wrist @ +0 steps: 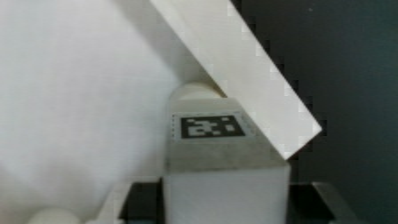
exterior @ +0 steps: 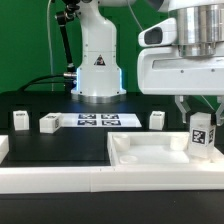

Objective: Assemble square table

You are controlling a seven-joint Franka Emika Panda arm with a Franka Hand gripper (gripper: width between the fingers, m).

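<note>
The square table top (exterior: 150,155) is a large white slab with a raised rim, lying at the exterior view's lower right. My gripper (exterior: 201,116) is shut on a small white leg (exterior: 201,136) with a black-white tag, held upright over the slab's near right corner. I cannot tell whether the leg touches the slab. In the wrist view the tagged leg (wrist: 214,130) fills the gap between my dark fingers (wrist: 146,200), with the slab (wrist: 71,100) and its rim (wrist: 231,60) beyond. Three more legs lie on the black surface: two at the left (exterior: 20,121) (exterior: 48,123) and one near the middle (exterior: 157,119).
The marker board (exterior: 97,120) lies flat in front of the robot base (exterior: 97,70). A long white rail (exterior: 50,182) borders the black surface along the near edge. A green backdrop stands behind.
</note>
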